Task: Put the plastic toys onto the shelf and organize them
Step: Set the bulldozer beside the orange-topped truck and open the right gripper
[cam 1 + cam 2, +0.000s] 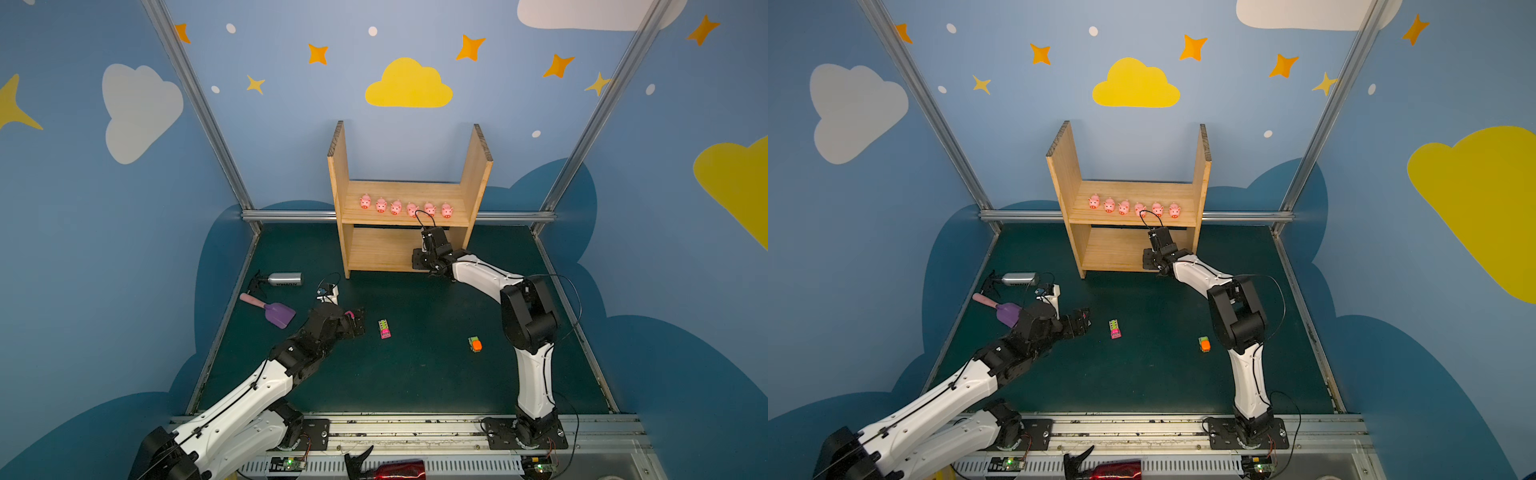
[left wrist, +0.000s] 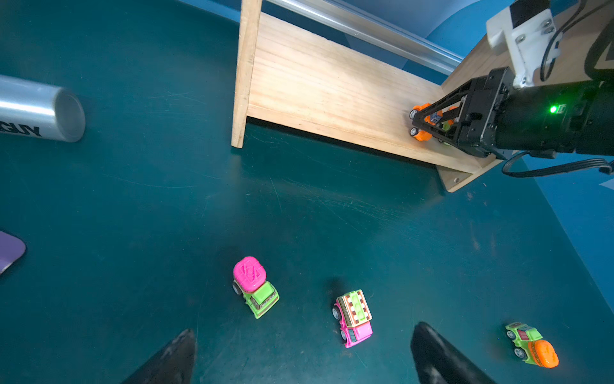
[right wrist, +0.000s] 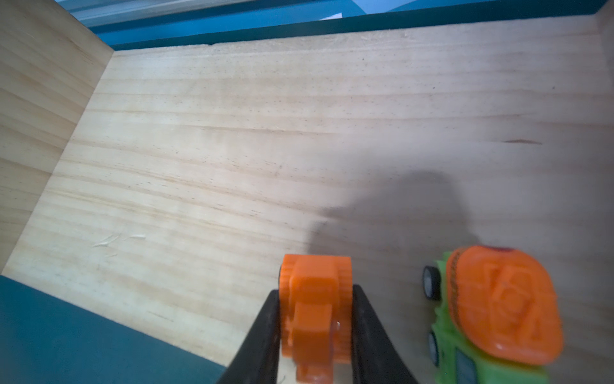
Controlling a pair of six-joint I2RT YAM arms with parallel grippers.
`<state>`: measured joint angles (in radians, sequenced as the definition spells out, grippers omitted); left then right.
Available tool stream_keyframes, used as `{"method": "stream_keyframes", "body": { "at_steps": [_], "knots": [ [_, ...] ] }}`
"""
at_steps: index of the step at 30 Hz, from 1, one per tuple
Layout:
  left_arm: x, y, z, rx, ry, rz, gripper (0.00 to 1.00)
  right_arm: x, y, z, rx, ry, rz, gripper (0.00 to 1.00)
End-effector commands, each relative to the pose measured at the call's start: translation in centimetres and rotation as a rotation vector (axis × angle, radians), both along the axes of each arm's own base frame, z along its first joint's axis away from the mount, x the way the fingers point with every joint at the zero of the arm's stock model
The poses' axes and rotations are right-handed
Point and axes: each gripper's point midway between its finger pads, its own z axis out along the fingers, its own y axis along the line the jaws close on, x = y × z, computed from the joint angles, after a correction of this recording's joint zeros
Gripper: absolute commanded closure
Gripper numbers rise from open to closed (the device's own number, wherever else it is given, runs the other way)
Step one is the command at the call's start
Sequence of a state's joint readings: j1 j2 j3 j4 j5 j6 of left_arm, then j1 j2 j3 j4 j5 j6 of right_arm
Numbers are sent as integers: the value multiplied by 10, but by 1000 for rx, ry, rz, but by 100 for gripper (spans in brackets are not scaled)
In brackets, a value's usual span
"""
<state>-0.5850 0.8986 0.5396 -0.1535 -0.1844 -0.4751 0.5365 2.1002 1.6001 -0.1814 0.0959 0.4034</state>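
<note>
Now right claw pinching orange vehicle at shelf lower board; left claw spread wide.

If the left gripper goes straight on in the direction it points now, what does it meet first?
Probably the green truck with the pink drum, on the mat just ahead, between the open fingers of the left gripper; depth is unclear.

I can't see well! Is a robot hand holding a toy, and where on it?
The right gripper holds the orange toy vehicle, fingers pressing its sides. The left gripper holds nothing.
</note>
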Motion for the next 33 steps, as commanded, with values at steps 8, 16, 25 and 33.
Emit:
{"method": "stream_keyframes", "body": {
  "at_steps": [8,16,25,33],
  "knots": [
    [-1,1,7,-15,-19,0,0,-2,-13,-22,-29,53,-23,60],
    [-4,3,8,-22,-24,3,0,-6,-12,-20,-17,55,-21,51],
    [-8,6,10,-38,-29,12,0,-16,-6,-11,2,46,18,43],
    [-13,9,12,-59,-32,20,0,-27,-7,-5,11,41,20,32]
  ]
}}
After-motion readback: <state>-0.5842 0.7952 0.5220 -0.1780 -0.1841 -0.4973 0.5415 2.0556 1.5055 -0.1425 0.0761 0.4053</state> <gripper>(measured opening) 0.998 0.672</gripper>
